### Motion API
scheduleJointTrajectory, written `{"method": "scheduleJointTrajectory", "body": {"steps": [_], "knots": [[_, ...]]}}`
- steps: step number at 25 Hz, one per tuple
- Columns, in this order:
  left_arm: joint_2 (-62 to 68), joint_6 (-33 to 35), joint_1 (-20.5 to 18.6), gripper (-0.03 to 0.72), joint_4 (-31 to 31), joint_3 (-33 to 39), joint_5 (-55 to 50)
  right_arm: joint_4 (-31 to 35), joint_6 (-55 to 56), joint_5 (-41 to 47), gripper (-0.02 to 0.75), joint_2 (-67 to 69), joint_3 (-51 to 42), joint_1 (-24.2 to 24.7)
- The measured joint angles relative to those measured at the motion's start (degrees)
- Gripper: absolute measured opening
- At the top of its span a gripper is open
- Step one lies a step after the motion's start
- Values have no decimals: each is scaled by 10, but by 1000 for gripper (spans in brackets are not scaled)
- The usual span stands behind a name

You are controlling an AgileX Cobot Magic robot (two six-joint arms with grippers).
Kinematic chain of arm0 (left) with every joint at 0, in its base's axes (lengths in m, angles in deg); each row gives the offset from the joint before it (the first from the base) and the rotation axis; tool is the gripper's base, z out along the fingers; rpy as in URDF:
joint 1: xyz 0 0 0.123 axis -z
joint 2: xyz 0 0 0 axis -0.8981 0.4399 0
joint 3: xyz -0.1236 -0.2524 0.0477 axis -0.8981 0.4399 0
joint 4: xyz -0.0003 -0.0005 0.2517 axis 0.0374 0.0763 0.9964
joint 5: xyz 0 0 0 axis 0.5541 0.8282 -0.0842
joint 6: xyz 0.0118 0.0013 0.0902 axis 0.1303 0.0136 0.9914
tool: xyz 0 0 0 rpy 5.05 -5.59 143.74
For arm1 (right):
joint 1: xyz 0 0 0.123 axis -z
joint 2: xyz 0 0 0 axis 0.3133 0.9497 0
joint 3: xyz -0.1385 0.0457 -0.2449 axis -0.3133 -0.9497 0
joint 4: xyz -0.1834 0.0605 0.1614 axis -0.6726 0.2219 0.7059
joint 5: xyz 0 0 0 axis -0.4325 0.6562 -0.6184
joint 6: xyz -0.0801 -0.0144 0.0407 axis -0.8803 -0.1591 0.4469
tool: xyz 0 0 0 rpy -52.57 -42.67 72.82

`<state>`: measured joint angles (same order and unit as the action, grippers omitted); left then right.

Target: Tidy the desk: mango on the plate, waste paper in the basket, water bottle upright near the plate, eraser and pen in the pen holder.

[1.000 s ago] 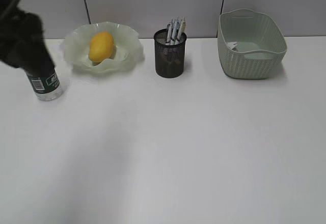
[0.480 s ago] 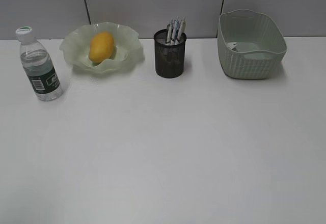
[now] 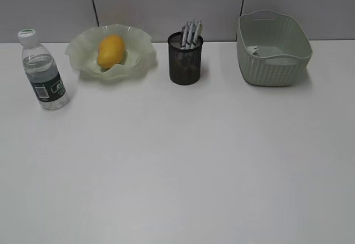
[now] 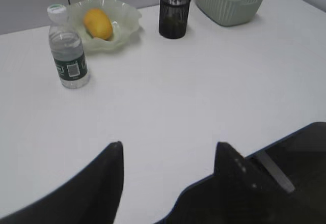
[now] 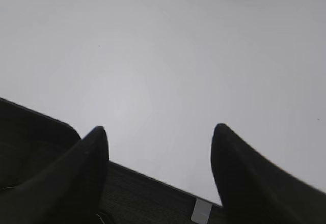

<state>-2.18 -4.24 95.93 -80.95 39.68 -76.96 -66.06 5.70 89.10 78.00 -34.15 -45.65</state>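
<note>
An office-like desk setting is suggested: a plain white surface (image 3: 183, 166) is backed by grey partition panels (image 3: 166, 5) with dark seams, and a black mesh pen holder (image 3: 185, 60) with pens is seen.

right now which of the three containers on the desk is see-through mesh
The black pen holder, standing between the plate and the basket. Its wire mesh wall shows the pens inside; the pale green plate and basket are solid-coloured.
</note>
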Motion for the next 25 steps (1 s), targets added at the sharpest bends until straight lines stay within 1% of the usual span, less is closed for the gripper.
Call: {"method": "scheduleJointTrajectory", "body": {"steps": [6, 8, 16, 25], "knots": [[8, -5, -3, 435, -5, 86, -1, 0, 0, 0, 504, 0, 0, 0], [9, -5, -4, 435, -6, 93, 3, 0, 0, 0, 504, 0, 0, 0], [11, -1, -4, 435, -9, 119, 84, 4, 0, 0, 504, 0, 0, 0], [28, 22, -4, 436, -23, 122, 94, 5, 0, -1, 503, 0, 0, 0]]}}
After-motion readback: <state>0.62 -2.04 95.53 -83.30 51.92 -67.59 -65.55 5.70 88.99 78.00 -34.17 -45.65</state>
